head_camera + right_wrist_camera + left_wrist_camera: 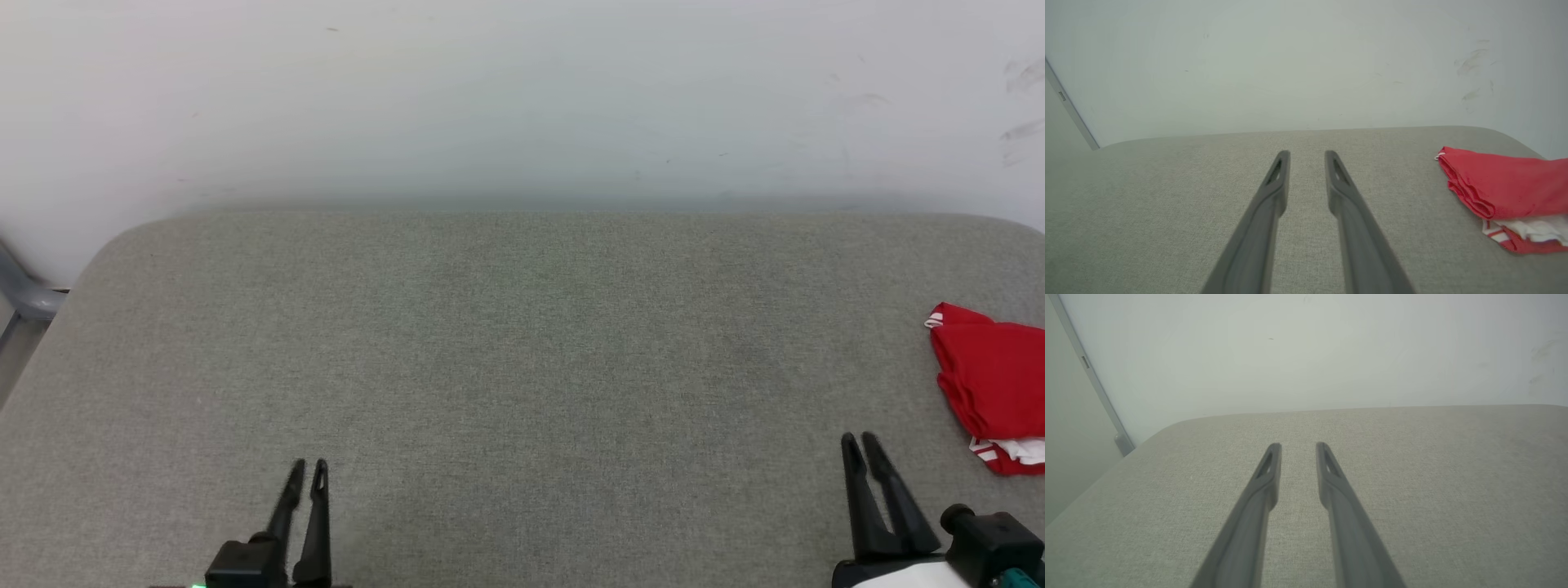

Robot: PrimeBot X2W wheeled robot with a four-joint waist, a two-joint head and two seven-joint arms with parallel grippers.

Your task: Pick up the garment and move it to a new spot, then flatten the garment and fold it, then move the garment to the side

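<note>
The garment [992, 384], a red shirt with a bit of white sleeve and red-white striped trim, lies folded in a compact bundle at the table's right edge, partly cut off by the head view's border. The right wrist view has the garment [1506, 183] off to the right of the fingers. My right gripper [859, 438] [1308, 153] hovers near the front edge, just left of the bundle, open with nothing between its fingers. My left gripper [309, 465] [1298, 446] sits at the lower left over bare table, also open and holding nothing.
A grey fabric-covered table [522, 351] with rounded far corners spans the scene, with a white wall [522, 98] right behind it. A grey metal bar [24, 298] stands past the table's left corner.
</note>
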